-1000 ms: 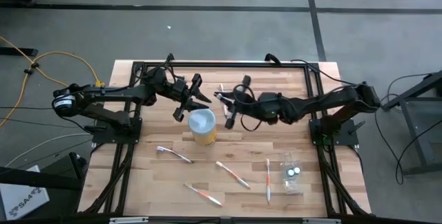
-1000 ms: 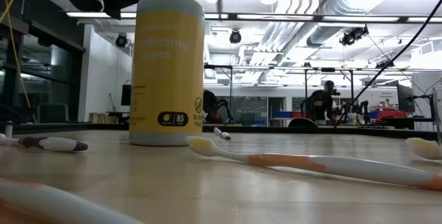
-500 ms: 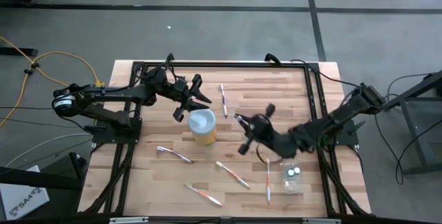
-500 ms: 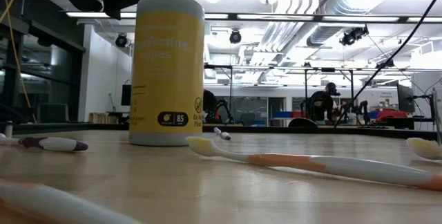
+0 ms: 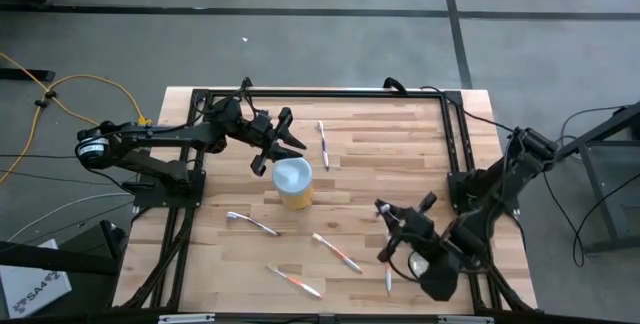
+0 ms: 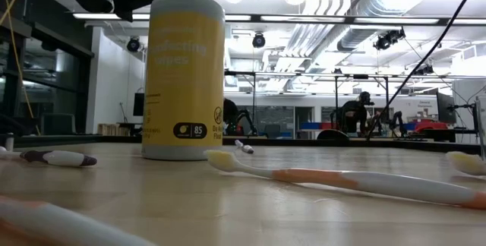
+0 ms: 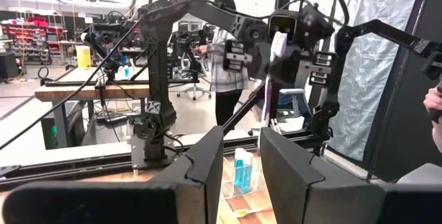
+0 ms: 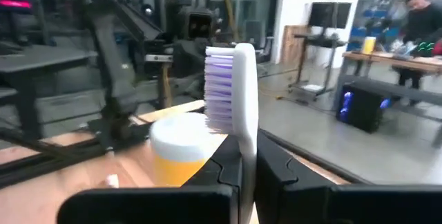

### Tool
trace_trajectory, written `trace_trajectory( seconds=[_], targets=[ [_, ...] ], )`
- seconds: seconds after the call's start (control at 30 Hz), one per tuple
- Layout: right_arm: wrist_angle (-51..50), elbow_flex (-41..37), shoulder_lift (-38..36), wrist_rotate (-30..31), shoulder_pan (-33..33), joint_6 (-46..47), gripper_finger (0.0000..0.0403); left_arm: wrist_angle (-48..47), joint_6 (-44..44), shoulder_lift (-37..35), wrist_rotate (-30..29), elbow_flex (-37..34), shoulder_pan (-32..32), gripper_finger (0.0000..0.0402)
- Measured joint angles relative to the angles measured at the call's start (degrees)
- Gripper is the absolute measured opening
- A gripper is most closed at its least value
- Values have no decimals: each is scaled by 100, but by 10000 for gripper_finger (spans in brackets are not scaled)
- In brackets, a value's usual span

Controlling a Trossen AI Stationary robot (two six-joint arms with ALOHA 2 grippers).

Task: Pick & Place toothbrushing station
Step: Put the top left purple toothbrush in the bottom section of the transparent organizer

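My right gripper hangs over the table's near right part, shut on a white toothbrush with purple bristles; the left wrist view shows that brush too. My left gripper stands open and still at the far left, beside a yellow canister. One white toothbrush lies flat at the far middle. Another white one and two orange ones lie near the front. The clear holder is mostly hidden under my right arm. My right gripper pinches the toothbrush's handle just below the head between its two fingers. The head stands out past the fingertips with its bristles to one side. The brush is lifted clear of the table.
The yellow canister stands upright in the table's middle. An orange toothbrush lies partly under my right arm. A black frame runs round the table top. Bare wood lies between the canister and the right edge.
My right gripper has swung from beside the canister at the far middle toward the near right corner, sinking a little and rolling its wrist, still shut on the toothbrush. The toothbrushes on the table have not moved.
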Motion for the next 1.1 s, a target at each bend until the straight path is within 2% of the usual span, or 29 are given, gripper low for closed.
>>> trace_trajectory(
  seconds=[0.13,0.27,0.47,0.6,0.93,1.1],
  targets=[
    [-381,2,89,26,155,530,4,2,-23,0,0,0,0,93],
    [-454,0,142,-76,308,469,4,2,-42,0,0,-1,-9,93],
    [-558,0,144,-1011,615,-23,4,2,-42,0,4,-2,-20,93],
    [-617,0,144,-1288,921,-76,4,2,-40,0,4,-2,-20,93],
    [-1506,0,142,-1252,2002,1084,4,117,-41,-24,88,-2,-50,93],
    [-2045,0,139,-1489,2321,1608,4,353,-39,-26,146,-2,-170,92]
  ],
)
